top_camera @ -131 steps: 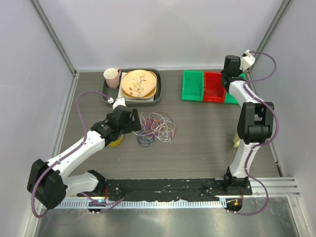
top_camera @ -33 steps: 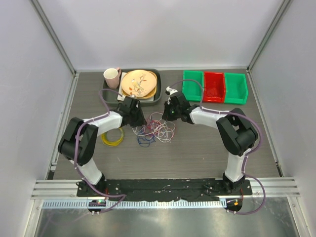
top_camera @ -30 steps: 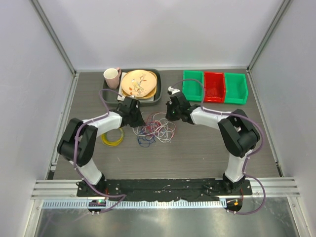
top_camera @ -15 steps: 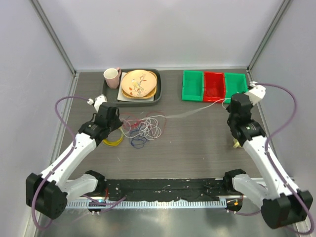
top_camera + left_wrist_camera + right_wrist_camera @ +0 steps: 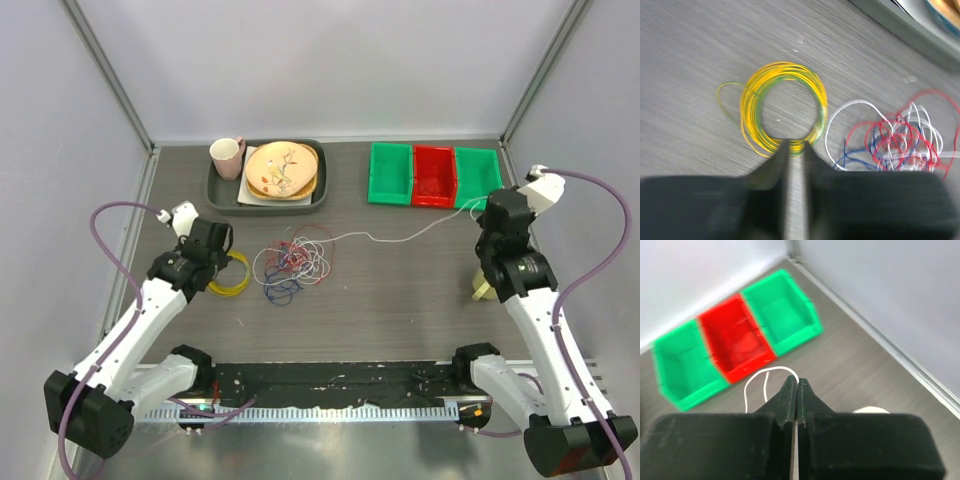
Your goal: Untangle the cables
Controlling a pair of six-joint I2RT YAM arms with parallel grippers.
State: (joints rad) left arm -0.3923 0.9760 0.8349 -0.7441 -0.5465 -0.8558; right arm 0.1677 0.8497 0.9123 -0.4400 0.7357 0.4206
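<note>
The cables point(image 5: 295, 262) lie in a loose tangle of red, white and dark blue loops at mid-table, also at the right of the left wrist view point(image 5: 895, 142). One white cable point(image 5: 400, 238) runs slack from the tangle to my right gripper point(image 5: 483, 207), which is shut on its end near the bins. In the right wrist view the white cable point(image 5: 775, 367) curls out of the pinched tips of that gripper point(image 5: 797, 382). My left gripper point(image 5: 222, 258) hovers left of the tangle. Its jaws point(image 5: 795, 150) stand a little apart, with only table and ring behind the gap.
A yellow wire ring point(image 5: 232, 275) lies just beyond the left fingertips point(image 5: 747, 107). A dark tray point(image 5: 318, 192) with plates and a pink mug point(image 5: 227, 155) sits at the back. Green, red and green bins point(image 5: 432, 175) stand back right. A small pale object point(image 5: 481, 290) lies beside the right arm.
The right gripper has carried the white cable farther right, and the cable now hangs slack. The left gripper has drawn back left off the tangle and its jaws have mostly closed.
</note>
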